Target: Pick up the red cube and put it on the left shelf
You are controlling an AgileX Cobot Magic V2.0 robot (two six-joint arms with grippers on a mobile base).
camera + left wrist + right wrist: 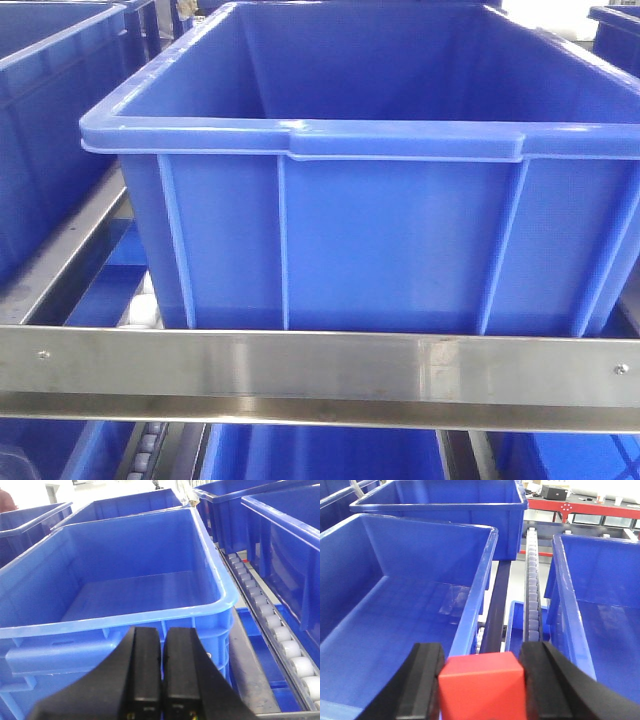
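Picked and clamped in the jaws of the right gripper (482, 677): red cube (482, 687), near the blue crate (420, 605) on the left shelf (320, 365). Left gripper (164, 665) jaws closed, empty. Placing not yet done.

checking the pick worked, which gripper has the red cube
The right gripper: the red cube is clamped between its black fingers. The left gripper is shut with nothing in it, facing a blue crate.
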